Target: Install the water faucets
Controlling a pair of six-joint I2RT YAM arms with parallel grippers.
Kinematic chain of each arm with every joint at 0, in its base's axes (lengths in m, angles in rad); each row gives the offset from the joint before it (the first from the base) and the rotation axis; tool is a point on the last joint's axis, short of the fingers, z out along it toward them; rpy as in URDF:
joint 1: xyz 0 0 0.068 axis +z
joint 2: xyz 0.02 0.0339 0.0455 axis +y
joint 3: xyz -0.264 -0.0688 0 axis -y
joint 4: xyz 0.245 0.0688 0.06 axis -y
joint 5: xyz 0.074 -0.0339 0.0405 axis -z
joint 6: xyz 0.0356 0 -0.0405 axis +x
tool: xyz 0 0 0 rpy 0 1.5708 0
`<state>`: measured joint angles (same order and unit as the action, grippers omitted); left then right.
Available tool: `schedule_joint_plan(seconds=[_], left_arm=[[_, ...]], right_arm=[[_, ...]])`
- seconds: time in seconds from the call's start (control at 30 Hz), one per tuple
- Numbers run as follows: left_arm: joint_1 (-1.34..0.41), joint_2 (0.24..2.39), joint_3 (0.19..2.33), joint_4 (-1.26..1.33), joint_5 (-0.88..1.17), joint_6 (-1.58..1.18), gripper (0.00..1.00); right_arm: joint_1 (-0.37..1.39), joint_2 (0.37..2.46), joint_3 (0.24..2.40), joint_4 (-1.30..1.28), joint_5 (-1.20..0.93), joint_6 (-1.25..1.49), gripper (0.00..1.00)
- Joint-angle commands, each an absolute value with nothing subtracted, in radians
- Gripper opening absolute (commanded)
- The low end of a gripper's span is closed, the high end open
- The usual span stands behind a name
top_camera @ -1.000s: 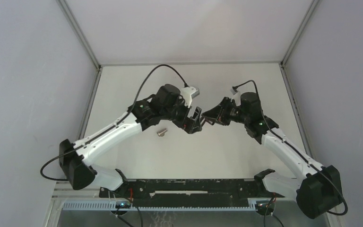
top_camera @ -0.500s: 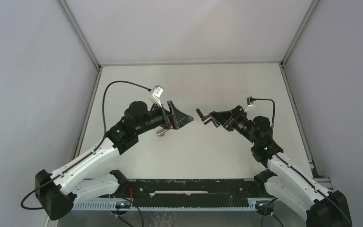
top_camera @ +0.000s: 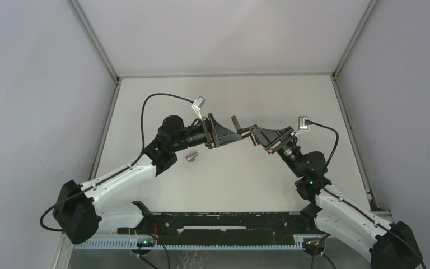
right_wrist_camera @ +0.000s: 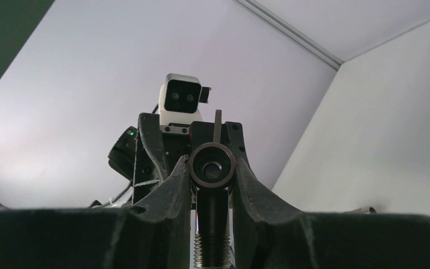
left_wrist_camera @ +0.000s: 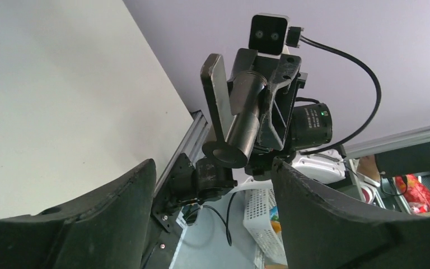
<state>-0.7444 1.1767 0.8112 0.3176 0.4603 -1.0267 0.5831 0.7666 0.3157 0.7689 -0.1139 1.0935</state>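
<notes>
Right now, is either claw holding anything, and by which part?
The right gripper clamps the dark tap piece across its round body; the left gripper is open, empty.

Lab test cell: plain panel walls [top_camera: 28,84], aluminium framing [top_camera: 93,39], white table [top_camera: 224,95].

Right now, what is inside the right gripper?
The dark T-shaped tap piece, clamped between the fingers of the right gripper. Its ring end, thin lever and threaded end show. Its sides, where the fingers press, are covered.
</notes>
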Motion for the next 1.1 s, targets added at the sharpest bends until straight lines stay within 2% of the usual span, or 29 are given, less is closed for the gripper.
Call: schedule_joint_plan(seconds=[0.0,0.3,0.5,0.67,0.77,0.8,0.87,0.9,0.97,1.07], left_arm=[[-0.740,1.190,0.823,0.428,0.544,-1.061,0.77],[-0.753,1.221,0.833,0.506,0.575,-1.093,0.69],[-0.755,1.221,0.844,0.513,0.566,-1.094,0.58],[-0.755,1.216,0.851,0.510,0.570,-1.089,0.39],[-0.753,1.207,0.869,0.477,0.581,-1.064,0.18],[-0.751,1.201,0.880,0.447,0.586,-1.042,0.04],[-0.745,1.183,0.902,0.367,0.595,-0.981,0.00],[-0.740,1.171,0.908,0.328,0.599,-0.945,0.00],[-0.729,1.140,0.930,0.238,0.633,-0.837,0.00],[-0.717,1.095,0.987,0.025,0.671,-0.633,0.00]], right_arm=[[0.587,0.747,0.321,0.916,-0.100,1.140,0.00],[0.589,0.803,0.334,0.957,-0.181,1.186,0.00],[0.597,0.813,0.342,0.935,-0.198,1.189,0.00],[0.600,0.809,0.342,0.921,-0.195,1.188,0.00],[0.595,0.800,0.346,0.895,-0.217,1.170,0.00],[0.583,0.795,0.356,0.870,-0.244,1.164,0.11],[0.540,0.779,0.383,0.795,-0.334,1.157,0.43],[0.510,0.766,0.401,0.744,-0.383,1.152,0.53],[0.437,0.736,0.443,0.622,-0.495,1.135,0.65],[0.314,0.708,0.542,0.378,-0.682,1.022,0.74]])
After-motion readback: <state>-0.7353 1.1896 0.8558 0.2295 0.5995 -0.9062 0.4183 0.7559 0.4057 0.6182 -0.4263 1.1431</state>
